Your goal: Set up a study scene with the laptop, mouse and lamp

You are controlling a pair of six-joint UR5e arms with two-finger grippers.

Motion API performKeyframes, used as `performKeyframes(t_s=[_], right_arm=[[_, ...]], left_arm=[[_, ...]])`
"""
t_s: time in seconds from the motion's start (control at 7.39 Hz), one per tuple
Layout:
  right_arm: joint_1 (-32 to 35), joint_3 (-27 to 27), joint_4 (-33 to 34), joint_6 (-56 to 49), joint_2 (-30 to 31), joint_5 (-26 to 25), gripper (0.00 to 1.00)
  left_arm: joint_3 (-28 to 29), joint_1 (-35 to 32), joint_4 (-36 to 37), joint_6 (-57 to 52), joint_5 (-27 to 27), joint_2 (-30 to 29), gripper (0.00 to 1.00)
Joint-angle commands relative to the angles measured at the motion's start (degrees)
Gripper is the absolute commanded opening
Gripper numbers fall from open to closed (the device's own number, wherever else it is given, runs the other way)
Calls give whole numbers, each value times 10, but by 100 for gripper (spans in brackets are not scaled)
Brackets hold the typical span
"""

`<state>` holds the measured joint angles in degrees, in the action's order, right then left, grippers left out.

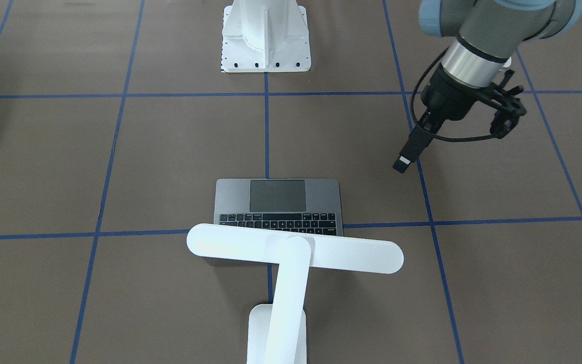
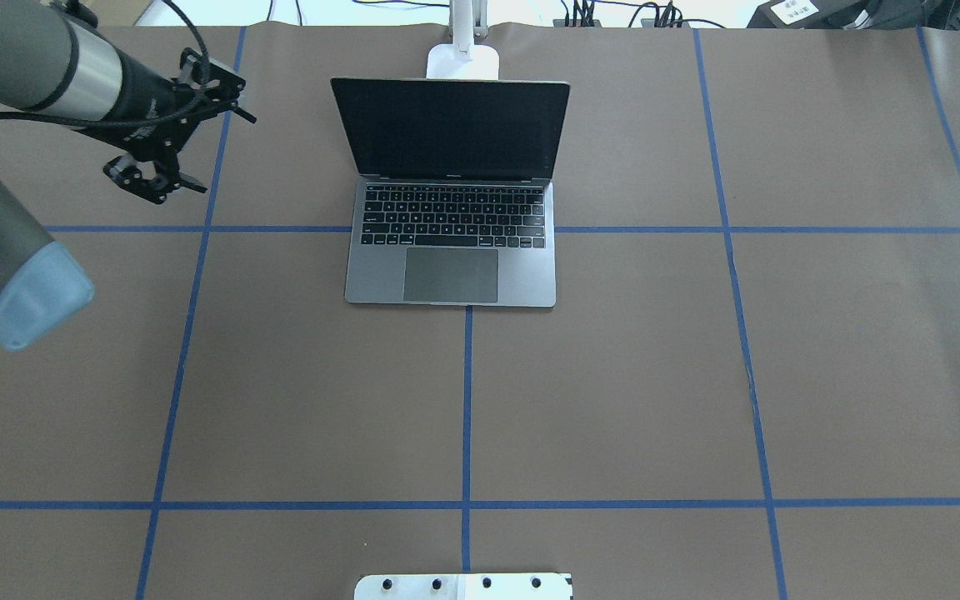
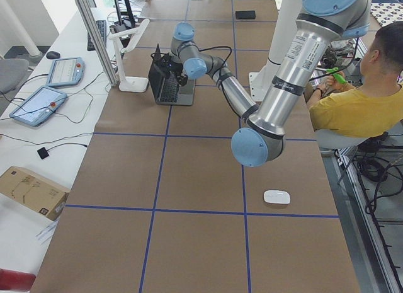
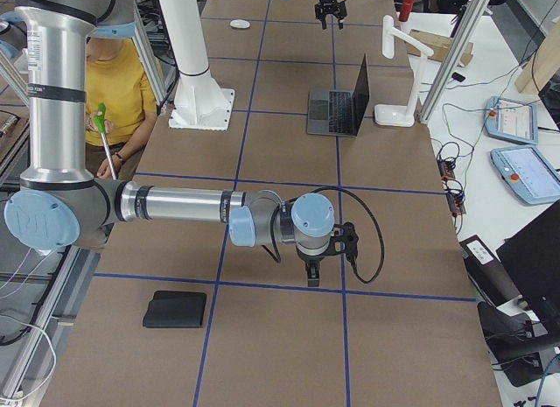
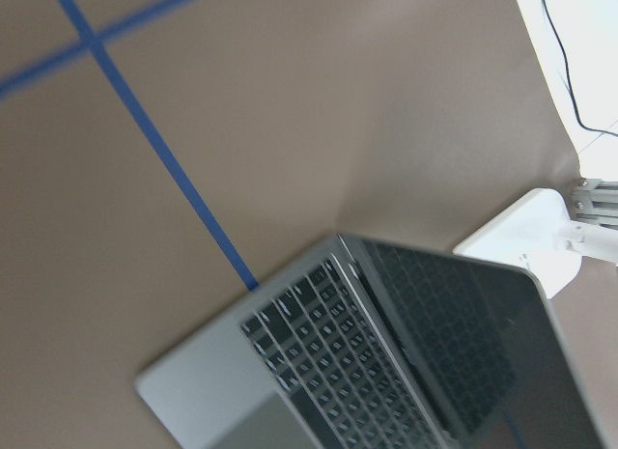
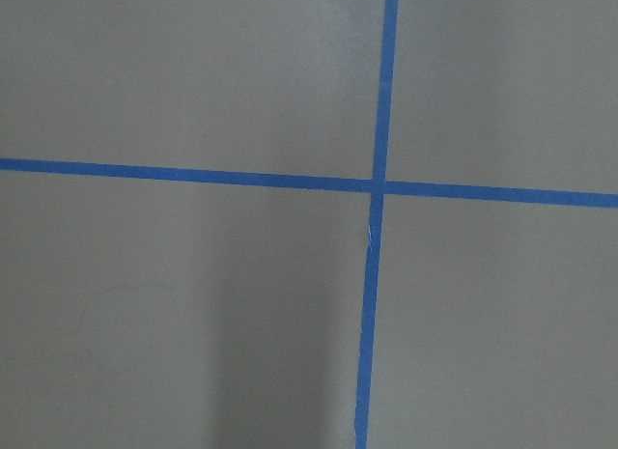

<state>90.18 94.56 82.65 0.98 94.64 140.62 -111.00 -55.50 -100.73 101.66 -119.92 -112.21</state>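
The open space-grey laptop (image 2: 455, 250) stands at the table's far middle, also seen from the front (image 1: 278, 202) and in the left wrist view (image 5: 367, 372). The white lamp stands right behind it, its base (image 2: 463, 60) behind the screen and its bar head (image 1: 296, 250) up behind it too. The white mouse (image 3: 277, 196) lies alone on the table's left end, far from the laptop. My left gripper (image 2: 226, 156) is open and empty, in the air left of the laptop's screen. My right gripper (image 4: 312, 280) hangs low over bare table on the right end; I cannot tell whether it is open.
The black mouse pad (image 4: 175, 309) lies on the right end, near the robot's side. The white bolted pedestal (image 1: 265, 38) stands at the robot's edge. A person in yellow (image 3: 352, 110) sits beside the pedestal. Tablets and cables (image 3: 38, 104) lie past the far edge.
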Motion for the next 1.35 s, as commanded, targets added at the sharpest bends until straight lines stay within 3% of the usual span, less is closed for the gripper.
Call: performKeyframes(t_s=[0.0, 0.27, 0.54, 0.68, 0.95, 1.22], right_arm=[[0, 38, 1, -1, 25, 1, 100], [0, 106, 1, 0, 93, 0, 100], [-3, 137, 1, -6, 149, -1, 100], [-6, 148, 0, -12, 183, -5, 100], [-9, 146, -55, -18, 257, -10, 100], [-8, 106, -88, -98, 309, -18, 100]], left_arm=[[-9, -85, 9, -315, -35, 102, 100], [24, -163, 10, -614, -35, 158, 100], [108, -253, 6, -924, -50, 189, 100], [148, -310, 5, -1024, -76, 202, 100], [205, -374, 4, -1130, -120, 206, 100], [208, -379, 2, -1141, -120, 212, 100]])
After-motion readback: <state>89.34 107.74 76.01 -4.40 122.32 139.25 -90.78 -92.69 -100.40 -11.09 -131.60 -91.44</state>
